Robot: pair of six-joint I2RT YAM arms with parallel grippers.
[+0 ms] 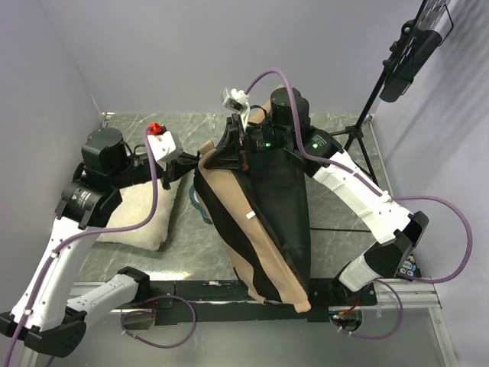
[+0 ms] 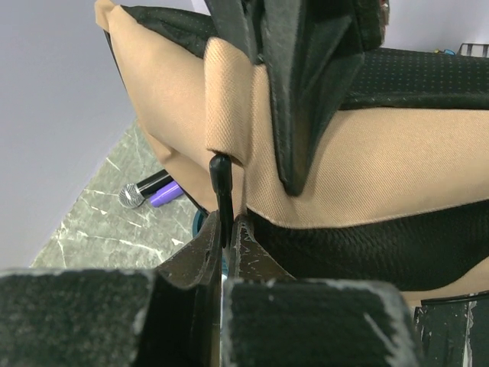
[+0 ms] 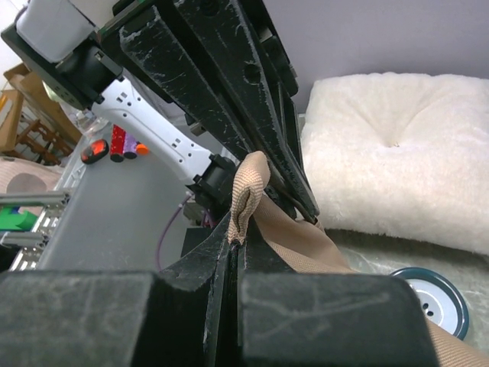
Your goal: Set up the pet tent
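Tan pet tent (image 1: 260, 222), left gripper (image 2: 227, 229) clenched on bare pole (image 2: 221, 187) tip, right gripper (image 3: 235, 243) pinching fabric fold (image 3: 246, 191)

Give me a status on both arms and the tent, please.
Left end effector shut on black pole tip. Right end effector shut on tan loop. Pet tent folded, not set up. Pillow to its left.

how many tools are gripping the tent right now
2: the left tool pinches a thin dark pole tip at the pet tent's tan sleeve; the right tool pinches a tan fabric loop of it. Neither is hidden.
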